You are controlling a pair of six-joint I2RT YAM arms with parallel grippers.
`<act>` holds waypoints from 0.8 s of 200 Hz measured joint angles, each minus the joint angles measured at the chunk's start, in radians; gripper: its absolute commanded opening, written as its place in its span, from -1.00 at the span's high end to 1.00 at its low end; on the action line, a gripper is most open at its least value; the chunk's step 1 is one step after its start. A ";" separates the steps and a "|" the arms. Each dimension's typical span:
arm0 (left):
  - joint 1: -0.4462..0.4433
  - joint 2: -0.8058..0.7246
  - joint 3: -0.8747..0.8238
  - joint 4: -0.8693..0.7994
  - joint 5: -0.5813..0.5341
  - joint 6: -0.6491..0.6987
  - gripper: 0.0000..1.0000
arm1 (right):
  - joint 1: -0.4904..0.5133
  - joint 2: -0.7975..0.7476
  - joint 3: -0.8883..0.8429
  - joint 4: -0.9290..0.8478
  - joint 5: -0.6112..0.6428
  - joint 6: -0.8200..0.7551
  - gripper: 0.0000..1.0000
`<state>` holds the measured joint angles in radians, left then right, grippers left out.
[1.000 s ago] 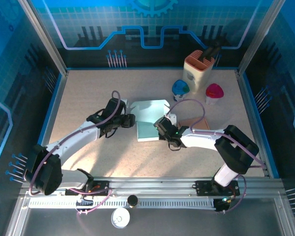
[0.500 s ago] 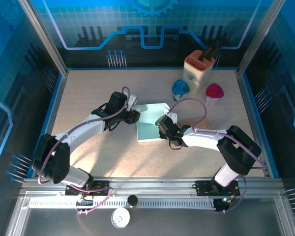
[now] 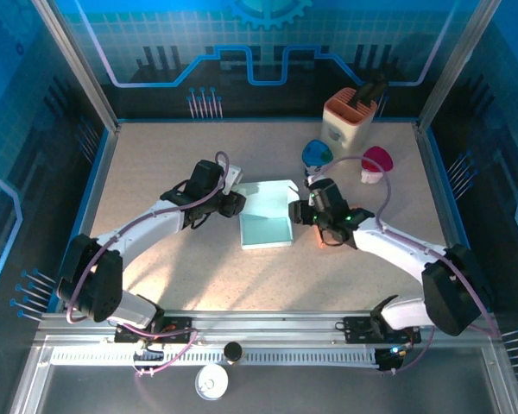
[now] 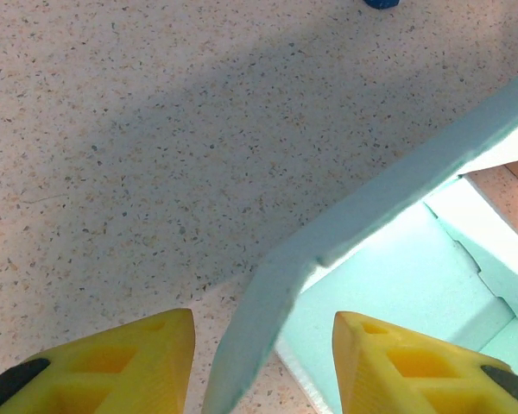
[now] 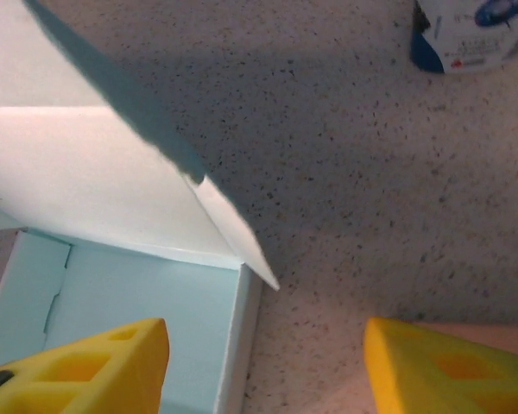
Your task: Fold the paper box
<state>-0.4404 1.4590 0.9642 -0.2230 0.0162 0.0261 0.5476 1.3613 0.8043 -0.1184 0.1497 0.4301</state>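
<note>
The paper box (image 3: 266, 217) is a pale teal, open tray lying mid-table with its lid flap raised at the far side. My left gripper (image 3: 234, 203) is at the box's left side. In the left wrist view it (image 4: 263, 366) stands open, its yellow fingers (image 4: 112, 366) astride the raised lid's left edge with a gap on each side. My right gripper (image 3: 304, 212) is at the box's right side. Seen from the right wrist it (image 5: 263, 366) is open too, with the box's right wall (image 5: 242, 345) between its fingers, untouched, and the white flap (image 5: 86, 172) above.
A tan holder (image 3: 350, 121) with dark items stands at the back right. A blue-lidded cup (image 3: 317, 153) and a pink-lidded cup (image 3: 375, 162) sit just beyond the right arm; the blue one (image 5: 466, 34) is close ahead of the right wrist. Blue walls ring the table.
The right gripper has opened off the box's right edge, and its arm has swung back and to the right. The left gripper moved in over the raised lid's left edge and narrowed a little.
</note>
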 measured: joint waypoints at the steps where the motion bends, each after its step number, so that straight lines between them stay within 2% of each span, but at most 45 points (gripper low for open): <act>1: 0.000 0.000 0.000 0.000 0.000 0.000 0.10 | -0.005 0.001 0.003 -0.002 -0.008 -0.009 -0.23; 39: 0.000 0.000 0.000 0.000 0.000 0.000 0.22 | -0.078 0.076 0.132 -0.076 -0.175 -0.193 -0.20; 75: 0.000 0.002 0.000 -0.002 0.000 -0.001 0.42 | -0.097 0.180 0.219 -0.111 -0.256 -0.275 0.04; 125: 0.000 0.012 0.000 -0.004 -0.005 -0.025 0.68 | -0.097 0.216 0.240 -0.143 -0.279 -0.301 0.35; 160: -0.008 0.021 0.010 -0.003 -0.013 -0.027 0.75 | -0.096 0.216 0.243 -0.151 -0.270 -0.300 0.36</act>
<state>-0.4484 1.4799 0.9737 -0.2264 0.0036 -0.0006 0.4515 1.5772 1.0473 -0.2699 -0.1200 0.1299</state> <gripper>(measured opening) 0.132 0.319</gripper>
